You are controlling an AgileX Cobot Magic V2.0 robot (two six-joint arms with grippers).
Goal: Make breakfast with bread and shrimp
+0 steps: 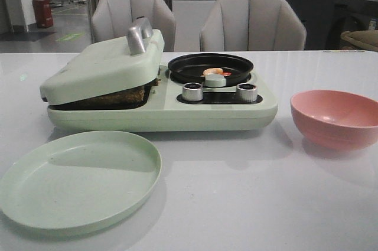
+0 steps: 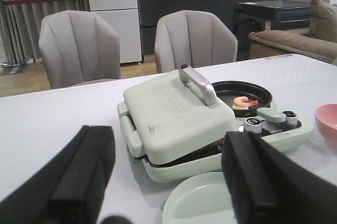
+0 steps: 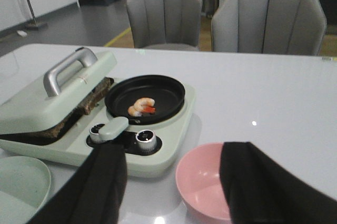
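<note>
The bread (image 1: 115, 97) lies in the left half of a pale green breakfast maker (image 1: 177, 112), its brown edge showing under the lid (image 1: 100, 68), which rests tilted on it. The same bread (image 3: 93, 101) peeks out in the right wrist view. The shrimp (image 1: 213, 72) lies curled in the black pan (image 1: 233, 65) on the maker's right half, also seen as shrimp (image 2: 243, 101) and shrimp (image 3: 142, 106). My left gripper (image 2: 168, 140) is open and empty, held back from the lid. My right gripper (image 3: 175, 155) is open and empty above the pink bowl. Neither gripper shows in the front view.
A pale green plate (image 1: 77, 177) sits in front of the maker on the left. A pink bowl (image 1: 336, 118) stands to its right. Two knobs (image 1: 192, 91) and a pan handle (image 1: 215, 80) face the front. Two grey chairs (image 1: 253, 23) stand behind the table.
</note>
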